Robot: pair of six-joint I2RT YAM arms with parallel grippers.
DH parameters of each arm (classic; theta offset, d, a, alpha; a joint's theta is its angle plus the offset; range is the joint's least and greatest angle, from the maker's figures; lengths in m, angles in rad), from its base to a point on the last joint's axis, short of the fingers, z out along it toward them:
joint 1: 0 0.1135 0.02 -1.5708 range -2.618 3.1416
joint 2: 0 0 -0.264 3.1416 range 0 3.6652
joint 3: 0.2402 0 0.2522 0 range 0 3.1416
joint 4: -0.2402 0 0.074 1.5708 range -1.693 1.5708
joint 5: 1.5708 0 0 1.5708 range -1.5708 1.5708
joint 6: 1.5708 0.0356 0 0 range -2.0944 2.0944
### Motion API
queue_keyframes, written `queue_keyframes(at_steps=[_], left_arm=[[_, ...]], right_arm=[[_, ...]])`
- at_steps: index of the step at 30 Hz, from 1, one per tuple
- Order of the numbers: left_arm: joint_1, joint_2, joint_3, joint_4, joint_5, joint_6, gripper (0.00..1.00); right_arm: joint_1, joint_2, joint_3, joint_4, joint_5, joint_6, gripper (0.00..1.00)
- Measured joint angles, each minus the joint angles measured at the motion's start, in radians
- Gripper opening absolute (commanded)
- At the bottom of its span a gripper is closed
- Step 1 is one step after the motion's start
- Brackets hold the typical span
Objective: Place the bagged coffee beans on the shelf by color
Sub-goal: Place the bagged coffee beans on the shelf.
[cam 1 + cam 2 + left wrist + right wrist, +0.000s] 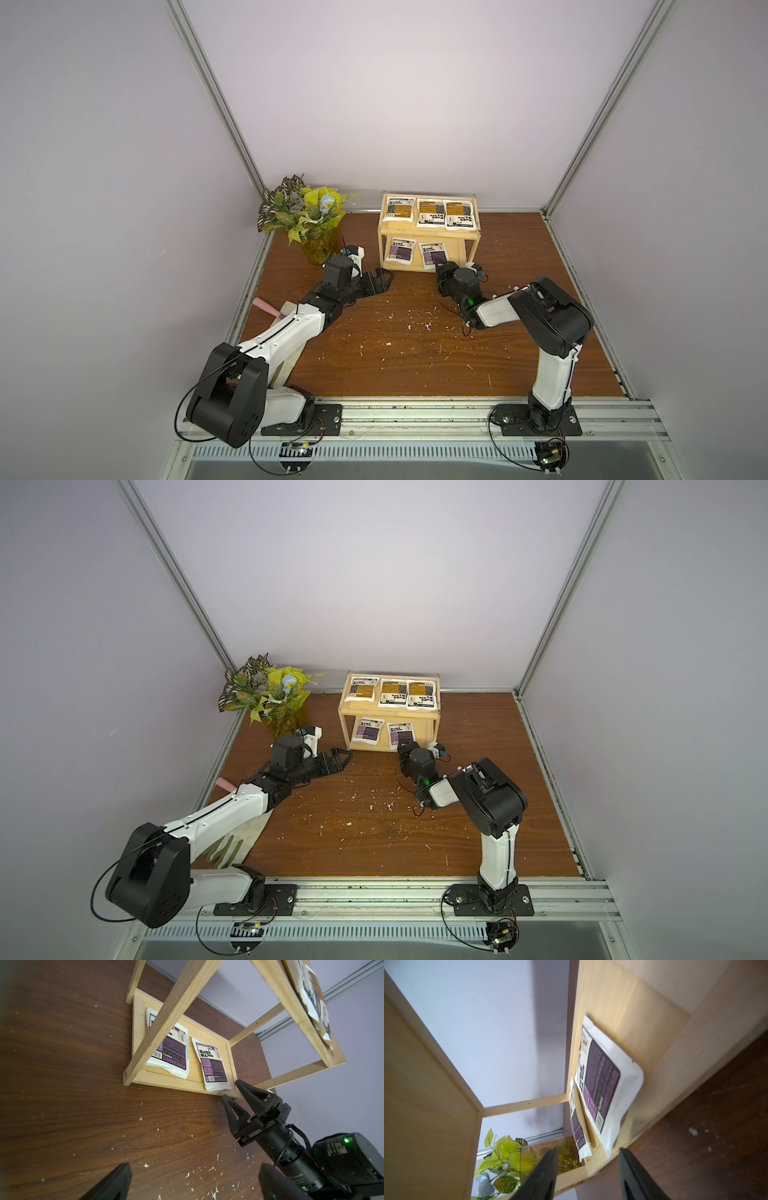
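Observation:
The pale wooden shelf (415,231) (384,712) stands at the back of the table. Three orange-brown bagged coffee beans (430,212) lie side by side on its top tier. Two purple ones lie flat on the lower tier, one on the left (400,251) (172,1051) and one on the right (433,254) (214,1066) (604,1084). My right gripper (439,266) (587,1150) (232,1089) is open at the lower tier's front edge, just short of the right purple bag, holding nothing. My left gripper (384,278) (194,1165) hovers open and empty left of the shelf's front.
A leafy plant in a yellow vase (309,220) stands left of the shelf, close behind my left wrist. A cloth and a pink stick (266,308) lie at the table's left edge under my left arm. White flecks dot the wooden table (395,345).

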Motion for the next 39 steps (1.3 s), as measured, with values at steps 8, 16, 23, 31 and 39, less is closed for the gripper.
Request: queue_keyframes(at_steps=[8,16,23,31,39], left_arm=[[0.0,0.0,0.0,0.0,0.0,0.0,1.0],[0.0,0.0,0.0,0.001,0.0,0.0,1.0],[0.0,0.0,0.0,0.009,0.0,0.0,1.0],[0.0,0.003,-0.002,0.015,0.0,0.0,1.0],[0.0,0.003,-0.007,0.015,0.0,0.0,1.0]], right_arm=[[-0.019,-0.003,0.055,-0.067,-0.097,-0.102,0.52],[-0.036,0.063,0.135,-0.104,-0.126,-0.131,0.52],[-0.04,0.104,0.163,-0.111,-0.124,-0.131,0.52],[-0.04,0.147,0.178,-0.048,-0.102,-0.088,0.5],[-0.043,0.183,0.214,-0.029,-0.093,-0.063,0.5]])
